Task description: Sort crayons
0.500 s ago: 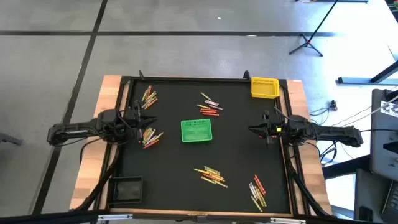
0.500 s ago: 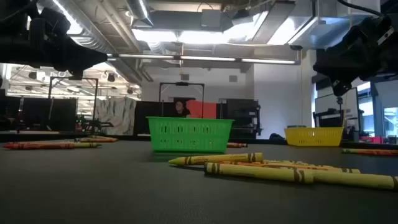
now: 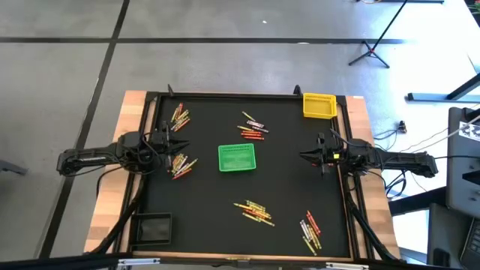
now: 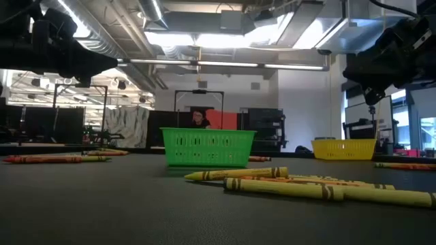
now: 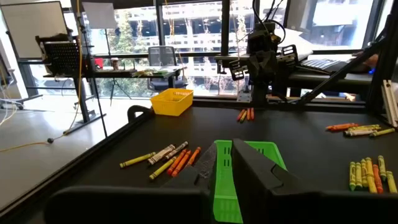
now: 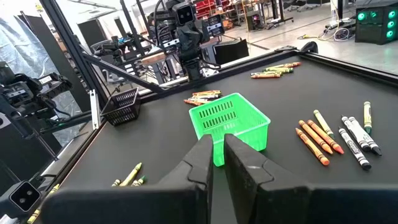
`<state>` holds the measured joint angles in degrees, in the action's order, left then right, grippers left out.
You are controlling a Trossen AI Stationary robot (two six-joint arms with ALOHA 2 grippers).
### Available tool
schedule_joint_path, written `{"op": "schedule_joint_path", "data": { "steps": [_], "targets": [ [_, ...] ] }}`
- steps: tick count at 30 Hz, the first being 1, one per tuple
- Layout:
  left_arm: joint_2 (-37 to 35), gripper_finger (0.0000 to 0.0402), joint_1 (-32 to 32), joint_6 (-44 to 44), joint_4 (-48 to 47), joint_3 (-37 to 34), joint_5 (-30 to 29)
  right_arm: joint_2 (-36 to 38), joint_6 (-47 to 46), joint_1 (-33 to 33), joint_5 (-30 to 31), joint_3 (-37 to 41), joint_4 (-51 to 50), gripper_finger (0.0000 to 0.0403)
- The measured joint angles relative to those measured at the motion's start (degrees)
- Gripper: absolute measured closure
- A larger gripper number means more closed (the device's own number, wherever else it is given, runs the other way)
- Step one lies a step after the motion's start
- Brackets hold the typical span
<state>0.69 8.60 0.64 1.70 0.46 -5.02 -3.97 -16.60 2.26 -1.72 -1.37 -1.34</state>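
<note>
Black tabletop (image 3: 210,195), wood-edged, on a grey floor with dark lines; from low down I see a workshop beyond it, with ceiling lights and a person seated far back.

Green basket (image 3: 237,158): mid-tabletop, upright, between my two arms.

Yellow basket (image 3: 319,105): far right corner.

Black basket (image 3: 154,226): near left corner.

Crayons, six loose clusters, all lying flat on the tabletop, none in a basket:
- far left cluster (image 3: 180,116), mixed red, orange, yellow
- left cluster (image 3: 180,164), just beside my left gripper
- far centre cluster (image 3: 253,127), beyond the green basket
- near centre cluster (image 3: 255,212), mostly yellow and orange
- near right cluster (image 3: 310,229), red and yellow
- right cluster, by my right gripper, a few red and orange

Left gripper (image 3: 169,146): at the left side, raised off the tabletop, pointed toward the green basket. Fingers (image 5: 261,180) slightly apart, nothing between them.

Right gripper (image 3: 306,156): at the right side, raised, pointed toward the green basket. Fingers (image 6: 245,163) nearly together with a thin gap, grasping nothing.

Both arms reach in level from opposite sides, facing each other across the basket.
</note>
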Motion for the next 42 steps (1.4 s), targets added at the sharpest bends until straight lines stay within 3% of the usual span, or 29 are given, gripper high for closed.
{"op": "schedule_joint_path", "data": {
  "steps": [21,26,32,42],
  "targets": [
    [0.0,0.0366,0.0,-0.02,-0.01,0.0,0.0,0.01,0.07,0.0,0.02,0.0,0.05,0.0364],
    [0.0,0.0366,0.0,0.0,0.09,0.01,-0.11,-0.01,10.49,0.0,5.55,0.09,0.92,0.0364],
    [0.0,0.0366,0.0,0.01,2.76,-0.01,-4.61,-0.02,10.86,0.0,6.71,0.09,0.99,0.0364],
    [0.0,0.0366,0.02,-5.24,4.59,-0.01,-4.41,-0.02,12.63,0.0,8.0,0.15,2.82,0.0364]
  ]
}}
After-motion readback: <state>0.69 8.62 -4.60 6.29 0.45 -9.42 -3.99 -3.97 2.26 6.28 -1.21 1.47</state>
